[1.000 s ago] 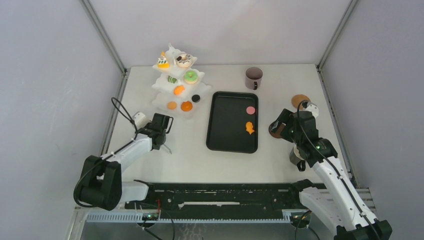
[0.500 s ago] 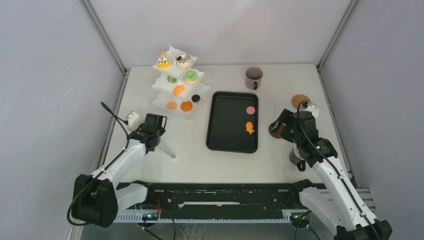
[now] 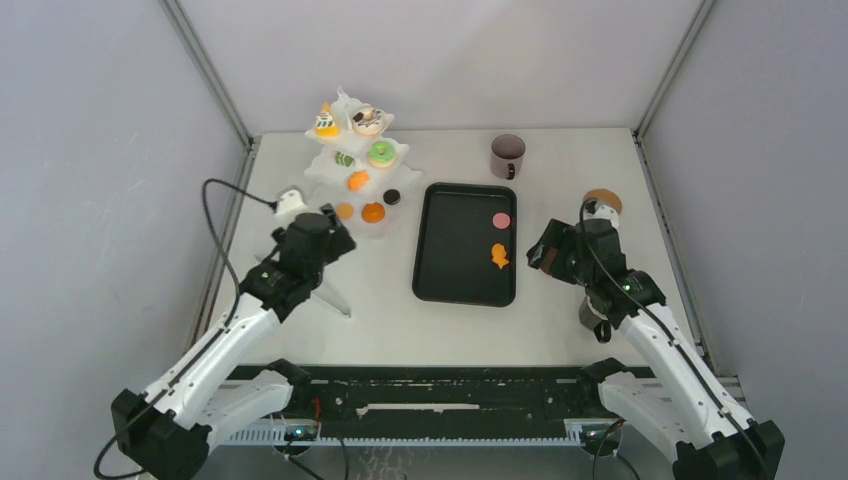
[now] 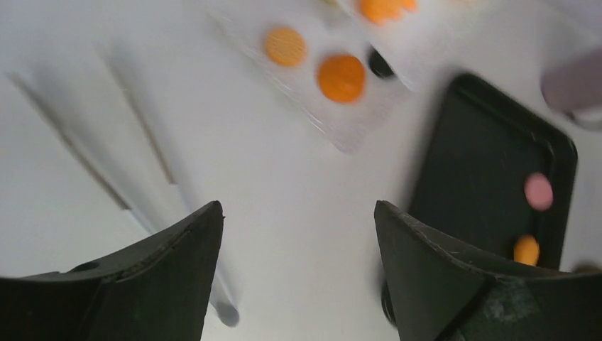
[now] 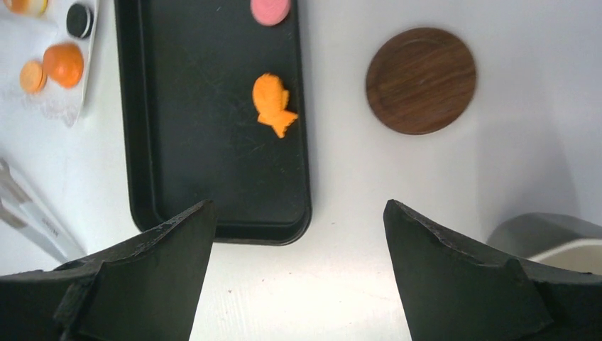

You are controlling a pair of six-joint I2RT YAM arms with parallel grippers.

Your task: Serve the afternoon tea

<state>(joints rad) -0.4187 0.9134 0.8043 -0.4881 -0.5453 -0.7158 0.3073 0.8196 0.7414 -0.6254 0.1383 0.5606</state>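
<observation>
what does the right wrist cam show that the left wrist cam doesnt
Only the right wrist: the round brown wooden coaster and a grey mug with a pale inside at its lower right corner. Only the left wrist: a blurred dark mug at its top right edge. Both: the black rectangular tray, with its pink round pastry and orange fish-shaped pastry.

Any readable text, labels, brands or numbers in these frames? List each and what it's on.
No legible text in any view.
white tongs: a small dark marking, too small to read.
black tray, far mug, wooden coaster: no print visible.
</observation>
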